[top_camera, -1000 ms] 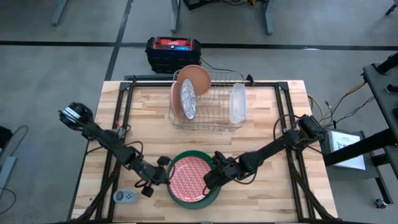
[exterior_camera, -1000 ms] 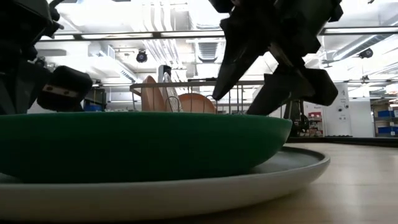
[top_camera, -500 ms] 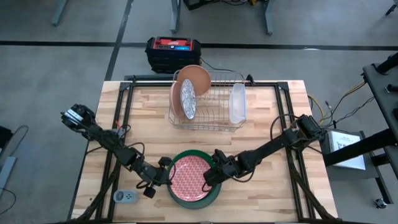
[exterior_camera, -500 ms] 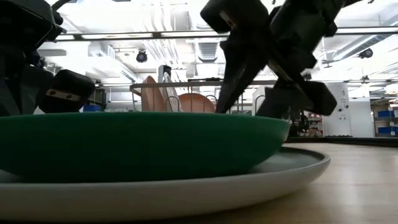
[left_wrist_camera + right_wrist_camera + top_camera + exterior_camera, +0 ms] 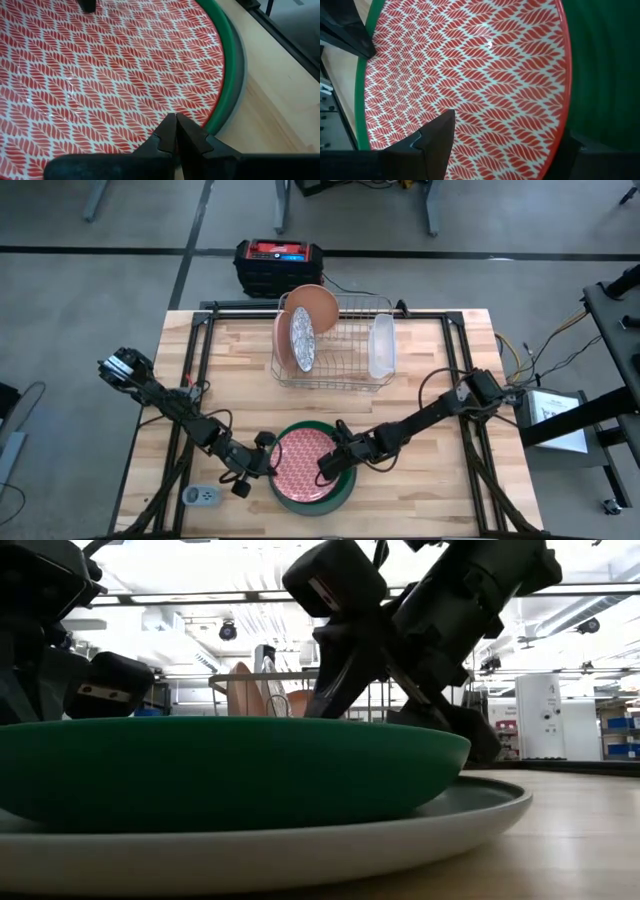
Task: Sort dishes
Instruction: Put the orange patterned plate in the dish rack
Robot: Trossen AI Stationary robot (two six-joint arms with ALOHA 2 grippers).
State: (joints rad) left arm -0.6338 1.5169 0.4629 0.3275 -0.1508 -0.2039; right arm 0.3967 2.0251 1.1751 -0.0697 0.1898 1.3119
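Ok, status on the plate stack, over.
Left hand shut at patterned plate's left edge. Right hand open, astride its right rim. Plate sits in green plate. Nothing in the way.

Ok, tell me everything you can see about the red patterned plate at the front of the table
The red-and-white plate is round, glossy like glazed ceramic, covered in a red leaf pattern with a thin red rim. It lies flat inside the dark green dish, which sits on a larger pale grey plate near the table's front edge. The right hand is open over its right rim, one finger above the pattern. The left hand, shut, sits at its left edge.
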